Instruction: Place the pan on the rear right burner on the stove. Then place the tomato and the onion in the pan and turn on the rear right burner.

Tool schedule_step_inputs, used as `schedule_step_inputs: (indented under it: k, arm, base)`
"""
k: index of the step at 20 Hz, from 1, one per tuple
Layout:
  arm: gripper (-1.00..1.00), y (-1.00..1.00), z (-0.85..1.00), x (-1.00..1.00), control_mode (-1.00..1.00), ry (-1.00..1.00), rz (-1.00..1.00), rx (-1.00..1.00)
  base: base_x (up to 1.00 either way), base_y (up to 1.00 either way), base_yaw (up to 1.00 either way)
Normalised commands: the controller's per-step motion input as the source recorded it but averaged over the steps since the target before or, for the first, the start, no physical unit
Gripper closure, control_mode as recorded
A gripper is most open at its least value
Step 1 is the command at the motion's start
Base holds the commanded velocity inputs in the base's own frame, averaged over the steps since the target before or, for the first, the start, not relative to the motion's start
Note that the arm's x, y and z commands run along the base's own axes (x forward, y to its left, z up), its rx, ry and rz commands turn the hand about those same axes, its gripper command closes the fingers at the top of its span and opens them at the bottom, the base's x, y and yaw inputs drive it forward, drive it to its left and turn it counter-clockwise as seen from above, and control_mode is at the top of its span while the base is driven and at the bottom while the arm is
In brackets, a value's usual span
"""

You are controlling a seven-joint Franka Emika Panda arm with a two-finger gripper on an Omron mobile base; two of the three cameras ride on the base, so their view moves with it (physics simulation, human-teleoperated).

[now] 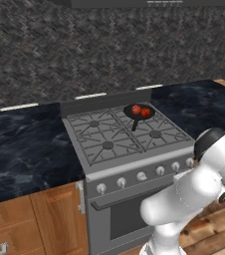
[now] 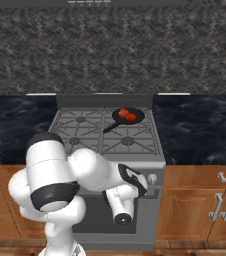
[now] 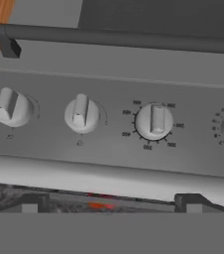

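Observation:
The black pan (image 1: 132,114) (image 2: 136,114) sits on the rear right burner of the stove (image 1: 100,145) (image 2: 83,131), its handle pointing to the front left. Inside it lie the orange-red tomato (image 1: 145,113) (image 2: 131,117) and the redder onion (image 1: 136,109) (image 2: 123,113), touching each other. My gripper (image 2: 142,181) (image 3: 111,204) is low in front of the stove's knob panel, near its right end. Its fingertips (image 3: 32,203) stand wide apart: it is open and holds nothing. The hand view is rolled upside down, with the knobs close ahead.
In the hand view, four silver knobs (image 3: 82,114) run in a row; two plain ones are on the left, a dial-marked one (image 3: 154,121) is in the middle. The oven's bar handle (image 3: 119,37) lies beyond. Wooden cabinets (image 2: 200,200) flank the stove.

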Motion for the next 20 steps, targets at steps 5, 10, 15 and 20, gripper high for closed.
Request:
schedule_step_inputs:
  k: [5, 10, 15, 20]
  arm:
    - [-1.00, 0.00, -0.24, 0.21, -1.00, 0.00, 0.00, 0.00]
    - [-1.00, -0.07, -0.30, 0.16, -1.00, 0.00, 0.00, 0.00]
    - [-1.00, -0.18, -0.30, 0.06, -1.00, 0.00, 0.00, 0.00]
    - [-1.00, -0.17, -0.22, 0.08, -1.00, 0.00, 0.00, 0.00]
  base:
    - [0.00, 0.00, 0.00]
    - [0.00, 0.00, 0.00]
    - [0.00, 0.00, 0.00]
    - [0.00, 0.00, 0.00]
